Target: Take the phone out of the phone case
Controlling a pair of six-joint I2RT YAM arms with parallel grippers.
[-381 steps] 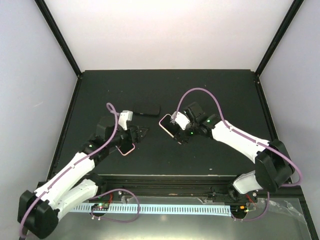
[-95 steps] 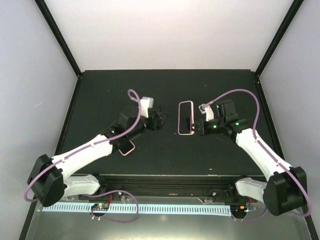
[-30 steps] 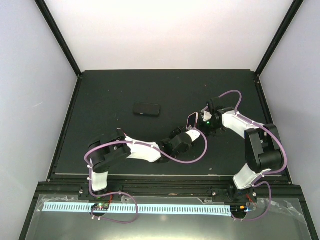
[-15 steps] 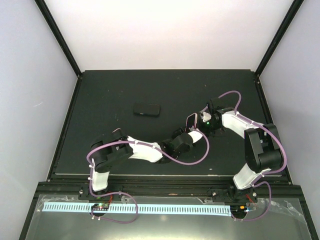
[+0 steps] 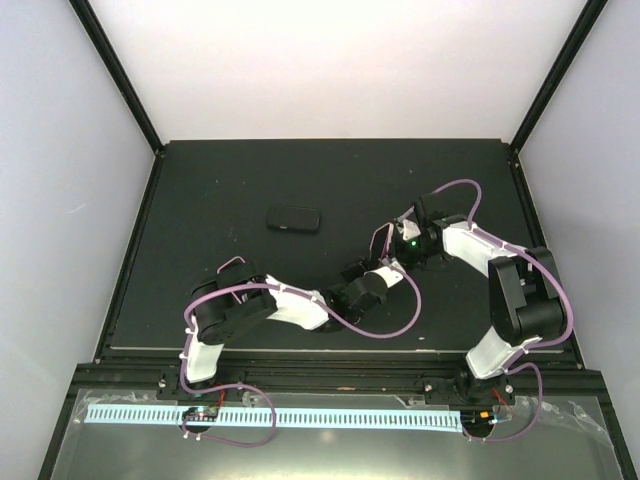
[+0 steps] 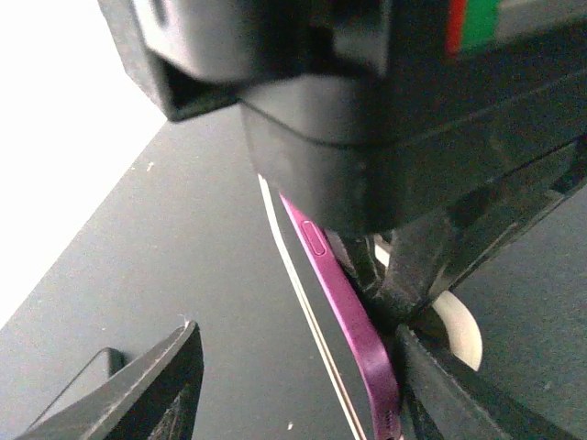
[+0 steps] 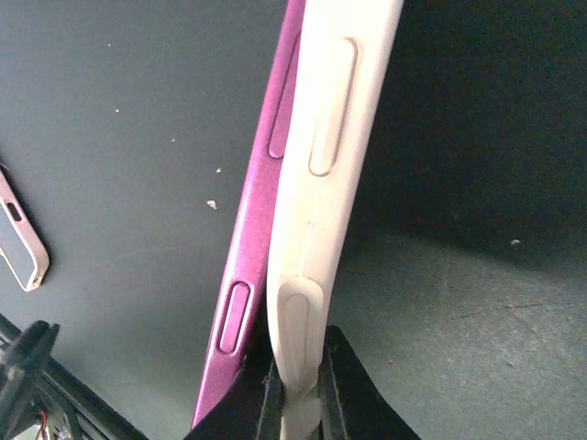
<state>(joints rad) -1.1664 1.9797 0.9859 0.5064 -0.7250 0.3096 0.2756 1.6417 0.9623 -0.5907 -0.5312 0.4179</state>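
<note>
My right gripper (image 7: pixel 298 371) is shut on the edge of the white phone case (image 7: pixel 321 156), which it holds on edge above the table. The magenta phone (image 7: pixel 246 266) stands beside the case, its side peeled away from the rim. In the top view the pair shows as a thin sliver (image 5: pixel 382 238) at the right gripper (image 5: pixel 393 244). My left gripper (image 6: pixel 295 353) is open, straddling the phone (image 6: pixel 344 307). The phone's edge lies close against the right-hand finger (image 6: pixel 459 394), while the left-hand finger (image 6: pixel 138 394) stands well apart. The left gripper (image 5: pixel 376 263) sits just below the phone.
A black oblong object (image 5: pixel 293 219) lies flat on the dark table (image 5: pixel 200 190) at the back left. A pale pink-rimmed flat piece (image 7: pixel 20 240) lies on the table in the right wrist view. The left arm (image 5: pixel 290 305) stretches across the table's front.
The left gripper has crept slightly toward the table's front, and its jaws have narrowed. The right gripper has held still with the case.
</note>
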